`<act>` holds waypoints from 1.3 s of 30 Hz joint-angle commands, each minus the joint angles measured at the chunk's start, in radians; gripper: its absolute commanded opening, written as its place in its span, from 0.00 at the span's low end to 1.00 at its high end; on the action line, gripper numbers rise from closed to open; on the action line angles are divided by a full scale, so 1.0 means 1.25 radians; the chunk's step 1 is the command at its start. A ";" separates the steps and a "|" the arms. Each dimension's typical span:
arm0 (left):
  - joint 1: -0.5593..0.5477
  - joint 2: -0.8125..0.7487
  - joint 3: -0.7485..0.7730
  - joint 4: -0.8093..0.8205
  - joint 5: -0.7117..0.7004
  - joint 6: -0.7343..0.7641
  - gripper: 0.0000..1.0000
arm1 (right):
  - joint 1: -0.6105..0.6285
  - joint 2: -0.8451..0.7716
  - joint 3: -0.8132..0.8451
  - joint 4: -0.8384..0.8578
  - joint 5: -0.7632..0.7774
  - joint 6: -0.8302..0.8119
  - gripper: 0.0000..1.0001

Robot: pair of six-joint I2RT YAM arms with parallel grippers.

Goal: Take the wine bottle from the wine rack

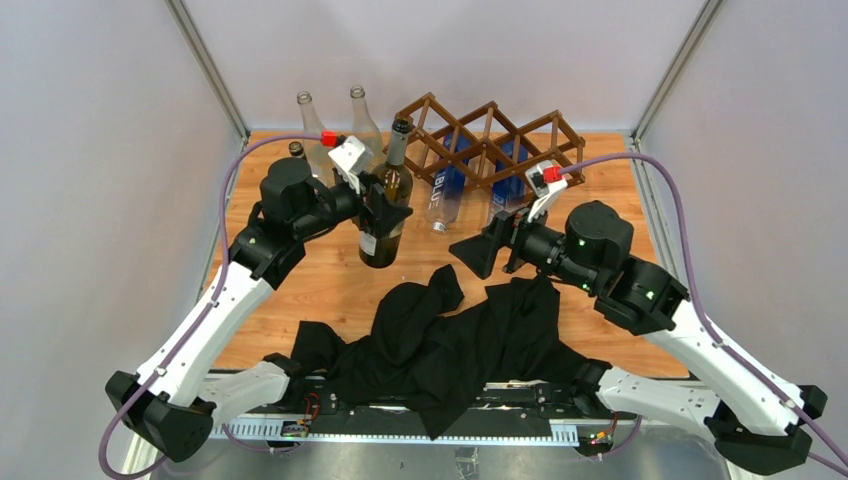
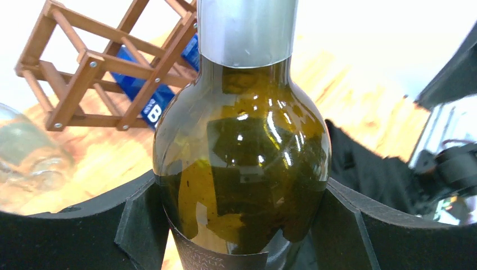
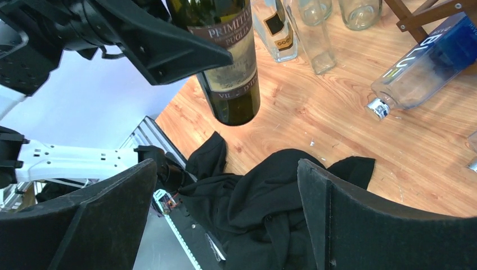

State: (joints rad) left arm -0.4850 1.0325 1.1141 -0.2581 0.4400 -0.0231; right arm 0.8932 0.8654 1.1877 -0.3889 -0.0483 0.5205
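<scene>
My left gripper (image 1: 388, 207) is shut on the dark green wine bottle (image 1: 380, 240), gripping it at the shoulder. The bottle stands nearly upright over the table, left of and clear of the brown wooden wine rack (image 1: 490, 140). In the left wrist view the bottle (image 2: 242, 146) fills the space between the black fingers (image 2: 135, 225), with the rack (image 2: 84, 73) behind it. The right wrist view shows the bottle's label (image 3: 230, 62). My right gripper (image 1: 480, 250) is open and empty above the black cloth (image 1: 450, 340), in front of the rack.
Two clear bottles with blue labels (image 1: 448, 185) lie in the rack's lower cells, necks pointing forward; one shows in the right wrist view (image 3: 422, 67). Several empty clear bottles (image 1: 312, 125) stand at the back left. The cloth hangs over the table's near edge.
</scene>
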 commanded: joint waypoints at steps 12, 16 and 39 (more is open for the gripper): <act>0.005 -0.035 0.052 0.142 0.062 -0.233 0.00 | 0.106 0.247 -0.015 0.316 0.033 -0.145 0.99; 0.005 -0.039 0.054 0.150 0.060 -0.251 0.00 | 0.158 0.287 -0.049 0.436 0.128 -0.181 0.99; 0.031 -0.056 0.092 0.119 0.039 -0.310 0.98 | 0.190 0.330 -0.153 0.614 0.282 -0.264 0.01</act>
State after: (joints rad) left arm -0.4706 1.0023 1.1687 -0.1627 0.5133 -0.3935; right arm 1.1290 1.3357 1.0389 0.3847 0.2054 0.2314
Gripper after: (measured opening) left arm 0.892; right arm 0.789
